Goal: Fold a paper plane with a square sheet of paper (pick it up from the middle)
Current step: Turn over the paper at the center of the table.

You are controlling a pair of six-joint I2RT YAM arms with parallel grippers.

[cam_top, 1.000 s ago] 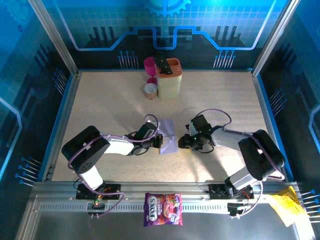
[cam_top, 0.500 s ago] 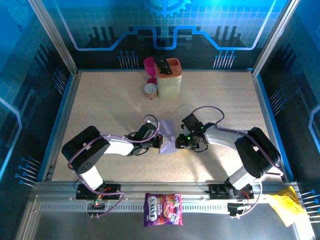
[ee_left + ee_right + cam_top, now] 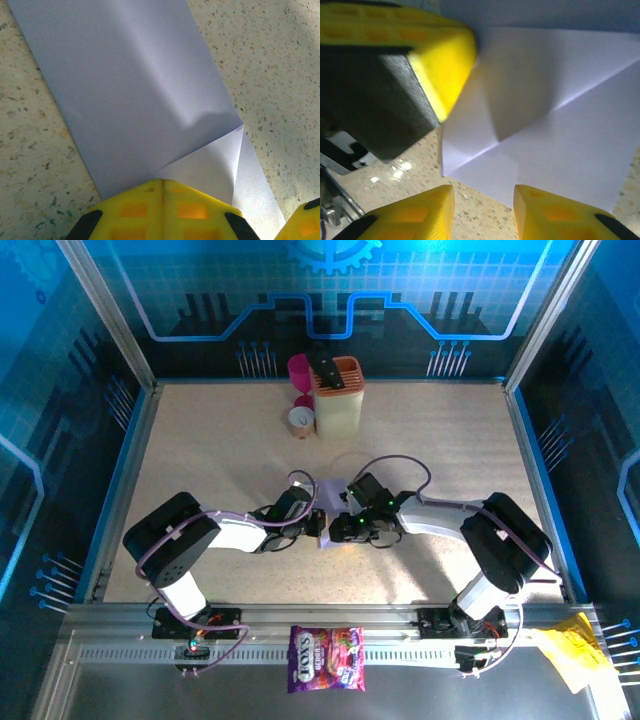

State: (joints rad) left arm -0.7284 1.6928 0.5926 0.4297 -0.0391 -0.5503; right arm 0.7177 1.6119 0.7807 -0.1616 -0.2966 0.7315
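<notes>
I'm looking at a speckled beige table (image 3: 200,450) with the folded lilac sheet of paper (image 3: 135,75) lying flat on it near the middle, a corner turned over. Near the far edge a cream tub (image 3: 338,405) with an orange top, a magenta cup (image 3: 298,368) and a small brownish cup (image 3: 299,421) stand close together.

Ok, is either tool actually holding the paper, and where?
Only the left one grips it. The left tool is shut on one edge of the folded lilac sheet; the right tool, open, is poised at a corner.
</notes>
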